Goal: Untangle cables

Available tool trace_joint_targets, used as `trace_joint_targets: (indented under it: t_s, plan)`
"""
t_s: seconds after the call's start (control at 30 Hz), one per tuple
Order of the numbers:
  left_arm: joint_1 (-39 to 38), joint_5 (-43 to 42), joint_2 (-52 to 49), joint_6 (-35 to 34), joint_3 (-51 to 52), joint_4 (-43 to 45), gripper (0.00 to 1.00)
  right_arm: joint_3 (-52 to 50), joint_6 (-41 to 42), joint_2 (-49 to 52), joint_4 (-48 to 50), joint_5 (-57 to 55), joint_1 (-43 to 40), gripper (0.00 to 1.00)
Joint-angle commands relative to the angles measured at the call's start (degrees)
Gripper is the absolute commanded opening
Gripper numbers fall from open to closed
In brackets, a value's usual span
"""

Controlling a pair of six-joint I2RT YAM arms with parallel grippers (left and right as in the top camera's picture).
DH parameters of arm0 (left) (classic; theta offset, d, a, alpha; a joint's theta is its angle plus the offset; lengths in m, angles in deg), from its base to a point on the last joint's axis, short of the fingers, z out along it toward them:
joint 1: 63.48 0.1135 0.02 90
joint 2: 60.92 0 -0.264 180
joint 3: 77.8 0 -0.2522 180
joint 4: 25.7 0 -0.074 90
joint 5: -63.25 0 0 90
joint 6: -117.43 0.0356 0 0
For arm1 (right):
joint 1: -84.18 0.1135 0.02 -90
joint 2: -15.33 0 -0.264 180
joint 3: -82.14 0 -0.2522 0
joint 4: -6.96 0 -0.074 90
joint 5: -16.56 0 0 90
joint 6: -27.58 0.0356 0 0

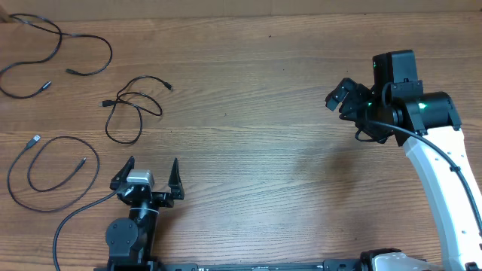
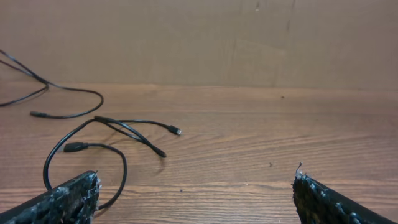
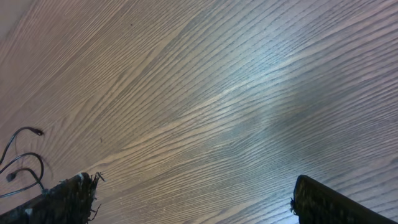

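Overhead: three black cables lie apart from one another on the left of the wooden table [image 1: 263, 173]. The far cable [image 1: 59, 36] loops in the top-left corner. The middle cable [image 1: 138, 104] lies to its right. The near cable [image 1: 56, 179] coils just left of my left gripper [image 1: 152, 162], whose fingers stand wide apart and empty. My right gripper [image 1: 340, 96] hangs well to the right, far from all three, fingers spread and holding nothing.

Left wrist: my two fingertips [image 2: 71, 196] frame the lower corners, wide apart. Two cables show: the middle cable [image 2: 127, 129] ahead on the left, the far cable [image 2: 74, 89] beyond it.

Right wrist: two fingertips [image 3: 68, 193] sit wide apart over wood grain. Cable ends [image 3: 38, 132] show at the left edge; I cannot tell which cable.
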Motion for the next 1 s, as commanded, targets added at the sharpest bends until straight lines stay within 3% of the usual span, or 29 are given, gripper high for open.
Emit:
trace_joint_targets:
  t_s: [0.0, 0.13, 0.97]
  plan:
    - [-0.4, 2.1, 0.7, -2.1, 0.5, -0.1, 1.0, 0.0, -0.5, 0.0, 0.3, -0.6, -0.1, 1.0]
    - [-0.4, 1.5, 0.7, 2.3, 0.5, 0.1, 1.0, 0.0, -0.5, 0.0, 0.3, -0.6, -0.1, 1.0]
    - [-0.3, 1.5, 0.6, 2.3, 0.5, 0.2, 1.0, 0.0, -0.5, 0.0, 0.3, -0.6, -0.1, 1.0]
